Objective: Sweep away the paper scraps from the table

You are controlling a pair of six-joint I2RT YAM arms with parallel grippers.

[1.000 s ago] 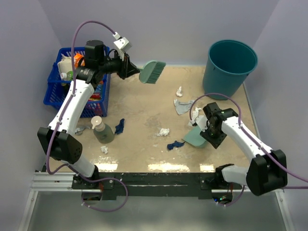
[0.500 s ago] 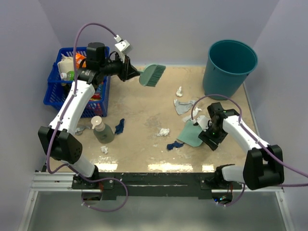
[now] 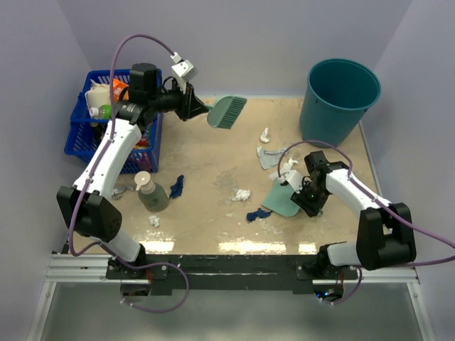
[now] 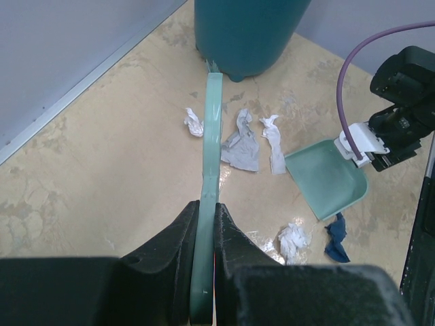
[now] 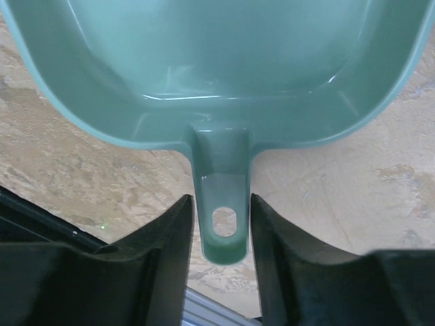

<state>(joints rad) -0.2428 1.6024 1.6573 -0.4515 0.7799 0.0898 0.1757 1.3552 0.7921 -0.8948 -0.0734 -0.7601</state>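
Observation:
My left gripper (image 3: 199, 108) is shut on the handle of the teal hand brush (image 3: 226, 111), held in the air over the table's back left. From the left wrist the brush (image 4: 213, 122) shows edge-on between the closed jaws (image 4: 206, 207). The teal dustpan (image 3: 283, 198) lies flat on the table (image 3: 206, 153). My right gripper (image 3: 304, 199) straddles its handle (image 5: 221, 197), and thin slivers of table show on both sides. Paper scraps lie scattered: white (image 3: 265, 135), grey-blue (image 3: 269, 156), white (image 3: 242, 194) and navy (image 3: 259, 213).
A teal bucket (image 3: 340, 99) stands at the back right corner. A blue basket (image 3: 89, 142) of bottles sits on the table's back left corner. A soap bottle (image 3: 151, 192) stands at the front left, with a navy scrap (image 3: 176, 186) and a white scrap (image 3: 154, 221) beside it.
The dustpan went from tilted in the right gripper to lying flat. The right jaws opened, then narrowed round the handle. The left gripper carried the brush slightly to the right.

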